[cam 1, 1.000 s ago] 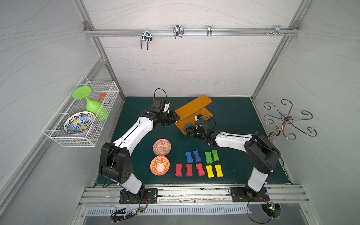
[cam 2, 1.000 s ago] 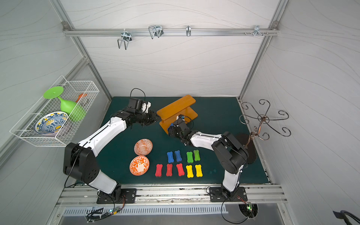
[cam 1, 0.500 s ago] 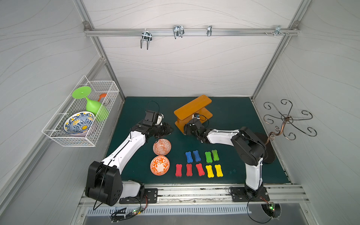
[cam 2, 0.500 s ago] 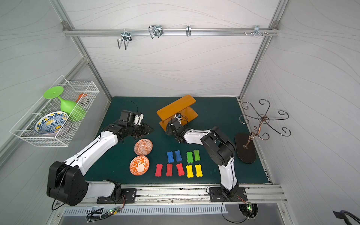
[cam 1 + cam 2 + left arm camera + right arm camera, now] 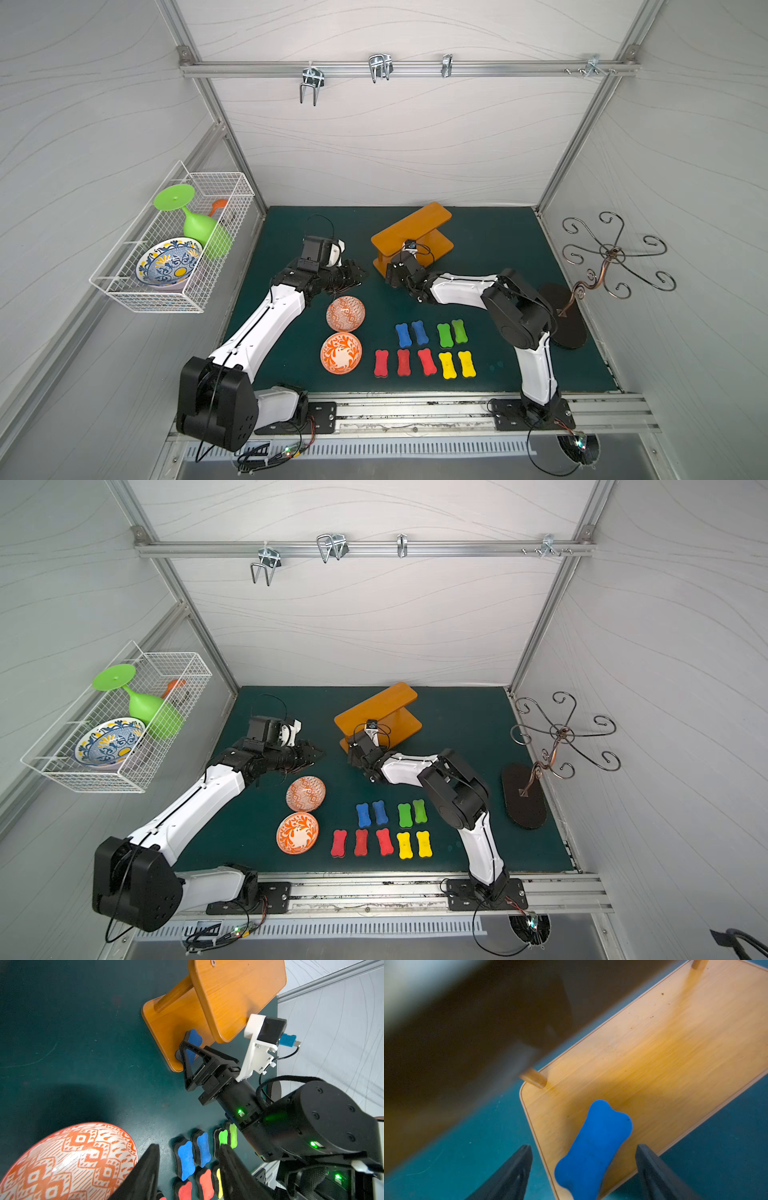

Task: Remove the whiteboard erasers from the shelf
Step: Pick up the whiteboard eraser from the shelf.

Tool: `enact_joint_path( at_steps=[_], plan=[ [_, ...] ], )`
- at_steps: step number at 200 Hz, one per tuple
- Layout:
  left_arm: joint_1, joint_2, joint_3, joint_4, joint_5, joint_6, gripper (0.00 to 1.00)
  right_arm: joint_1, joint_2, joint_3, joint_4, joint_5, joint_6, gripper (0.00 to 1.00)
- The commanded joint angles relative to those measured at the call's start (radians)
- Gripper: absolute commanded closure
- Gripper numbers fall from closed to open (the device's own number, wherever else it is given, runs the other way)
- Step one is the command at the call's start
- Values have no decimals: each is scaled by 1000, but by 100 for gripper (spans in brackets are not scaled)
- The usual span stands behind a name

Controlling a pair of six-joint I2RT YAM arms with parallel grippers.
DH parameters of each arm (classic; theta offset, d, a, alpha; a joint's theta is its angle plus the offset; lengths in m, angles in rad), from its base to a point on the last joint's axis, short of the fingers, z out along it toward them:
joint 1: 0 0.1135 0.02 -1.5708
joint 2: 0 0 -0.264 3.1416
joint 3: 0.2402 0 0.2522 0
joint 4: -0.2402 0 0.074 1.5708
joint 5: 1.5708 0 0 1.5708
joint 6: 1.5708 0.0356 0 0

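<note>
Erasers, nine of them, lie in two rows on the green mat in both top views, well apart from the orange shelf. The right gripper sits at the shelf's lower near corner, with the left gripper near it.

Left wrist view: a blue eraser rests on that corner, and the right gripper straddles it. The left gripper is spread and empty.

Right wrist view: the blue eraser pokes over the board's edge. The right gripper is released, and both fingers are clear of the eraser.
</note>
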Motion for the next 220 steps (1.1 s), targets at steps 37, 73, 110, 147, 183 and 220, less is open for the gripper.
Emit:
enact_joint_path(
  at_steps=[37,73,110,147,183,220],
  plan=[
    [26,-13,-3,41,30,20,50,-7,35,-12,-76,-9,-31,23],
    [36,-11,-4,47,41,17,50,-10,17,-50,-83,-4,-37,26],
    [49,-12,-5,57,53,11,50,-29,-12,-98,-74,-14,-46,28],
    [55,-10,-8,62,58,8,50,-55,-41,-132,-59,-36,-60,29],
    [56,-3,-8,65,58,8,50,-88,-74,-151,-49,-66,-90,30],
    [59,4,-7,68,58,6,50,-102,-142,-180,-28,-112,-155,31]
  ],
)
